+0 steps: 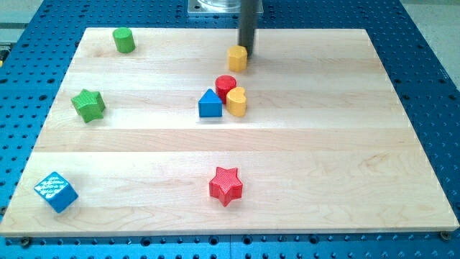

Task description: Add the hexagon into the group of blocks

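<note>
A yellow hexagon block point(237, 57) sits near the view's top, a little right of centre. My tip point(249, 52) stands right against its upper right side, touching or nearly touching. Below it lies a tight group: a red cylinder point(226, 87), a yellow heart-shaped block point(237, 102) and a blue triangle block point(210, 104). A short gap separates the hexagon from the red cylinder.
A green cylinder point(123, 39) sits at the top left, a green star point(88, 105) at the left, a blue cube point(55, 191) at the bottom left corner and a red star point(226, 185) at the bottom centre. The wooden board point(345, 158) lies on a blue perforated table.
</note>
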You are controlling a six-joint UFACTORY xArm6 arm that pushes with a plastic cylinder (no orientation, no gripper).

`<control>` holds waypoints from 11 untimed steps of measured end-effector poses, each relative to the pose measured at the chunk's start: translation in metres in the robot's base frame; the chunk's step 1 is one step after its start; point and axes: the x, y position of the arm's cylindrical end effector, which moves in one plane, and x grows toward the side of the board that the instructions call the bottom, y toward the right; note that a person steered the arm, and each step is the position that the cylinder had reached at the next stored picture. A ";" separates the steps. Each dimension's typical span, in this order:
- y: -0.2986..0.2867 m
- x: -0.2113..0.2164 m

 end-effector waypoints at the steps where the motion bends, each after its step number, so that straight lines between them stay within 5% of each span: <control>1: -0.036 0.017; 5: 0.034 0.012; 7: -0.049 0.051; 10: -0.093 0.066; 11: -0.065 0.081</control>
